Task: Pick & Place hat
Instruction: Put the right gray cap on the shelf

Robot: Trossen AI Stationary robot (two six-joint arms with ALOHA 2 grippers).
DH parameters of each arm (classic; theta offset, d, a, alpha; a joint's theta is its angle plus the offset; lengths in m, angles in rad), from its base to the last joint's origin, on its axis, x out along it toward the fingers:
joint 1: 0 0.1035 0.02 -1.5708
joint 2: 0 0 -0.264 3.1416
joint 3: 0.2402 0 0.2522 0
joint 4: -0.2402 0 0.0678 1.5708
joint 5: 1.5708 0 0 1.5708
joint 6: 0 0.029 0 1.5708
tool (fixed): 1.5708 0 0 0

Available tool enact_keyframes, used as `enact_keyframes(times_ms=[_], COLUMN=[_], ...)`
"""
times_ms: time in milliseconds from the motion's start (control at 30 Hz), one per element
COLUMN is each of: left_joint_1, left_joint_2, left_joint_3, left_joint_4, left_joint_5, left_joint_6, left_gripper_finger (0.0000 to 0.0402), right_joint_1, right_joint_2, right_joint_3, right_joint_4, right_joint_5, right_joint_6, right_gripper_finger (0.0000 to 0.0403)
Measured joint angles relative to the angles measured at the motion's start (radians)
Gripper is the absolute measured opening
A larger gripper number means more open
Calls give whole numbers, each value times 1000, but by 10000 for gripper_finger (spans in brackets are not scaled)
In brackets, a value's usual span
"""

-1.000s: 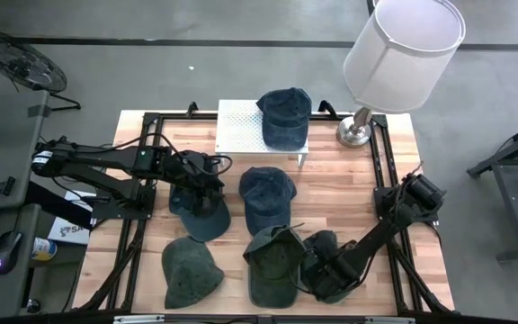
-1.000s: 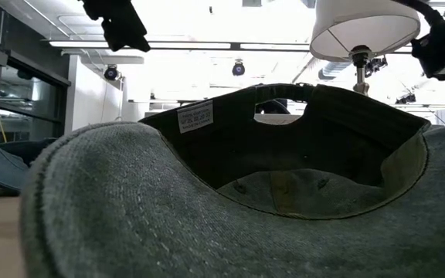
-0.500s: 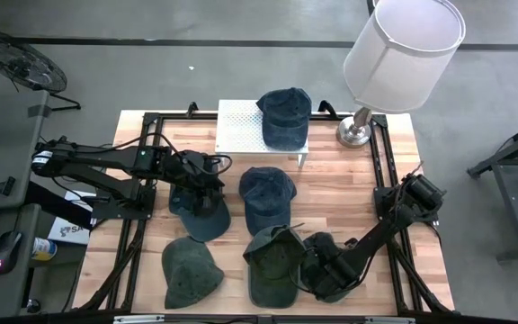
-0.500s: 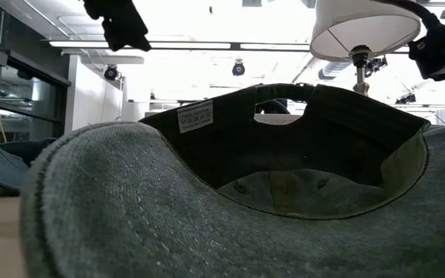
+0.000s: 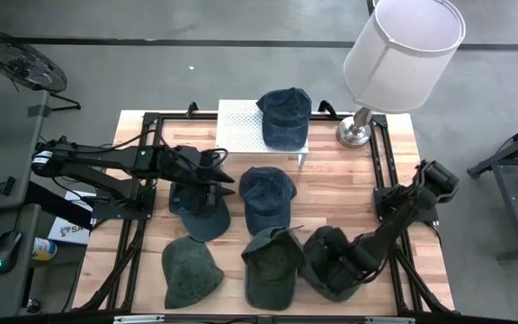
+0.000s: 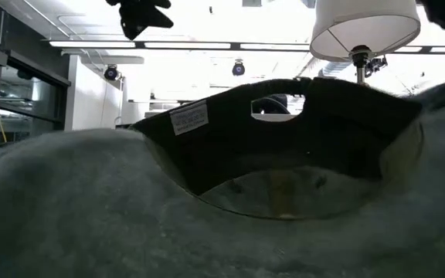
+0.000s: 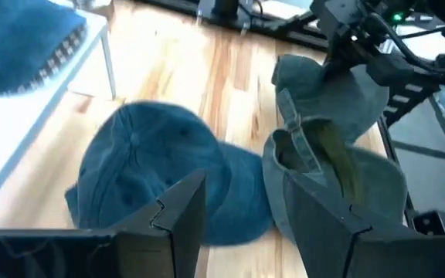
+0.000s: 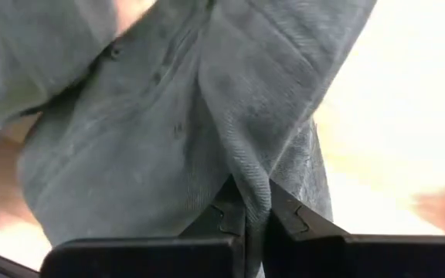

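right gripper (image 8: 247,220): was gaping a second ago, now pinched tight on a fold of the grey-green hat (image 5: 272,267); fabric sits squeezed between the fingers in the right wrist view

right arm: elbow swung out toward 3 o'clock, wrist end slid a bit toward 3 too

grey-green hat: got tugged, so in the low view the back rim with the white tag (image 6: 187,119) sits higher and tilted, and the cloth bulges up more and now hides the blue caps at 9 o'clock

left gripper (image 5: 226,173): nudged toward 3 o'clock, fingers now poke out past the dark cap (image 5: 200,214) toward the blue cap (image 5: 266,193); in the low view it shifted the same way along the top edge
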Motion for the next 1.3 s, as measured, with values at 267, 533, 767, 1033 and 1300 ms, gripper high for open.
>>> enact_keyframes(times_ms=[267, 533, 767, 1033, 1300], left_joint_1=[0, 0, 0, 0, 0], left_joint_2=[1, 1, 1, 1, 1], left_joint_3=[0, 1, 1, 1, 1], left_joint_4=[79, 125, 133, 190, 264], left_joint_5=[-13, -14, -69, -192, -217], left_joint_6=[4, -22, -54, -115, -135], left_gripper_finger=[170, 170, 170, 170, 170], right_joint_1=[4, 4, 4, 4, 4], right_joint_2=[-135, -242, -294, -321, -321], right_joint_3=[0, 1, 1, 1, 2], right_joint_4=[-178, -271, -288, -322, -329], right_joint_5=[11, 53, 121, 269, 380], right_joint_6=[-13, -35, -90, -147, -221], right_gripper_finger=[2, 2, 2, 2, 2])
